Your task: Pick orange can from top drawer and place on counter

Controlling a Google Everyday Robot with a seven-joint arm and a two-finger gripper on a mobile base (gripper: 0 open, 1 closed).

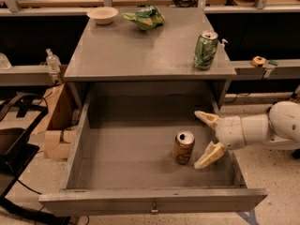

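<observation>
The orange can (pixel 183 147) stands upright inside the open top drawer (pixel 117 168), right of its middle. My gripper (pixel 206 138) comes in from the right over the drawer's right wall, open, with one fingertip (pixel 202 116) behind and one (pixel 204 161) in front, just right of the can and not touching it. The counter (pixel 140 46) lies above the drawer.
On the counter stand a dented green can (pixel 206 50) at the right edge, a white bowl (pixel 102 15) and a crumpled green bag (pixel 145 18) at the back. A cardboard box (pixel 56 125) and a black chair (pixel 11 149) stand left of the cabinet.
</observation>
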